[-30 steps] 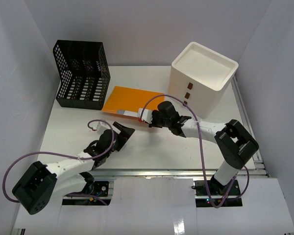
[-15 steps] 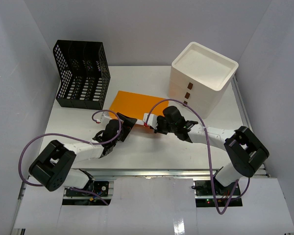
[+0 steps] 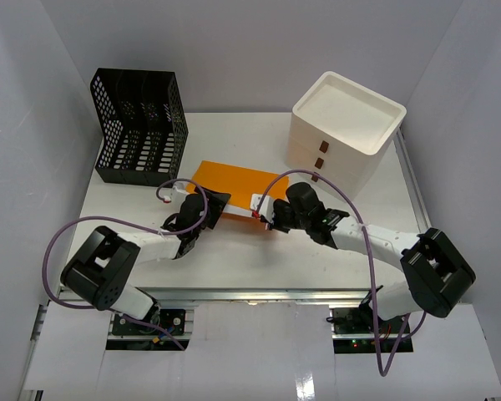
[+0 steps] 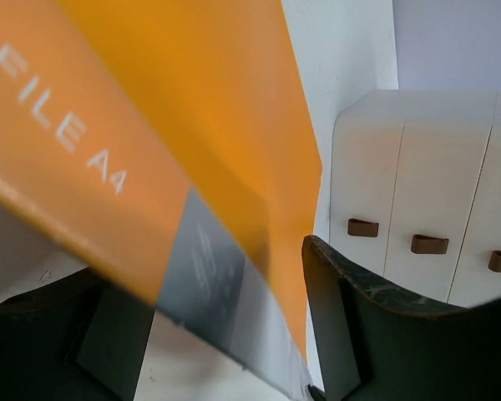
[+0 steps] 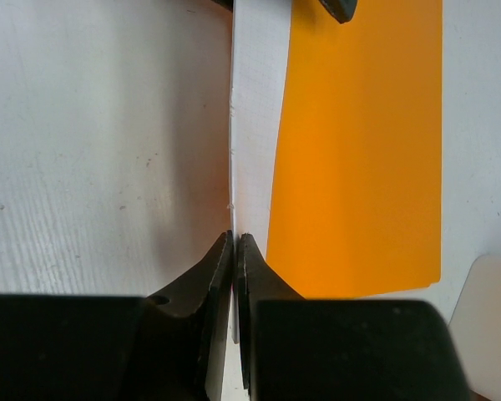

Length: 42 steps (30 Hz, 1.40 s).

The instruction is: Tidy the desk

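An orange A4 file folder (image 3: 234, 179) is tilted up off the white desk (image 3: 259, 255) at mid-table. My right gripper (image 3: 268, 219) is shut on the folder's white near edge (image 5: 255, 125); in the right wrist view its tips (image 5: 235, 242) pinch that thin edge, with the orange face (image 5: 359, 142) to the right. My left gripper (image 3: 212, 205) is open at the folder's left corner. In the left wrist view the folder (image 4: 192, 100) passes between the spread jaws of that gripper (image 4: 213, 342), with the right finger (image 4: 359, 334) standing apart from it.
A black mesh file rack (image 3: 142, 125) stands at the back left. A white three-drawer box (image 3: 346, 125) stands at the back right, and it also shows in the left wrist view (image 4: 417, 192). A metal rail (image 3: 259, 294) runs along the desk's front edge.
The folder was already tilted up and has shifted toward the front. My left gripper has moved up to its left corner. My right gripper has shifted right, still holding it.
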Motion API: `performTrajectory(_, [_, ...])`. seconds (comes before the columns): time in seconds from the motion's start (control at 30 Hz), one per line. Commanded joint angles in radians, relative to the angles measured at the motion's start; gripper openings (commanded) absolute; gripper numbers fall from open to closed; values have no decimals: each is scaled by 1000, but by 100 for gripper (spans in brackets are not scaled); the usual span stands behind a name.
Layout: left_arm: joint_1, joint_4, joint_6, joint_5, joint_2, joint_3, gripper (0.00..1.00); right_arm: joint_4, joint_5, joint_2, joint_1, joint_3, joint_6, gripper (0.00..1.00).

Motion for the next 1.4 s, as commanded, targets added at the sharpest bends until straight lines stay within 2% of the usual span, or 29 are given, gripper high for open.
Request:
performTrajectory(0.0, [20,68,-6,15,-3,27,66,6,-90,-54,0,-25,38,8])
performTrajectory(0.1, [28,113,-3,41,-8,6,52,-6,-122,-71,0,-35,50,8])
performTrajectory(0.17, [31,136,3,50,-14,-9,46,-10,-132,-78,0,-38,51,9])
performTrajectory(0.37, [39,201,96,80,-75,-61,8,-59,-173,-97,0,-40,51,12])
performTrajectory(0.4, [39,201,120,82,-86,-61,5,-71,-178,-102,0,-38,45,16])
performTrajectory(0.47, [41,192,198,89,-120,-59,0,-128,-200,-110,-4,-26,18,33])
performTrajectory(0.53, [43,168,271,97,-156,-54,0,-237,-262,-121,-16,2,-67,50])
performTrajectory(0.67, [45,97,493,120,-259,-31,0,-377,-362,-168,-76,43,-212,91])
performTrajectory(0.87, [47,-106,834,100,-425,60,0,-390,-478,-258,-224,35,-220,90])
performTrajectory(1.0, [49,-224,1055,89,-536,123,0,-382,-494,-306,-278,30,-199,90])
performTrajectory(1.17, [57,-323,1215,19,-611,235,0,-318,-500,-329,-335,-6,-143,90])
performTrajectory(1.37, [111,-395,1334,-11,-578,413,0,-273,-499,-347,-356,-32,-111,90])
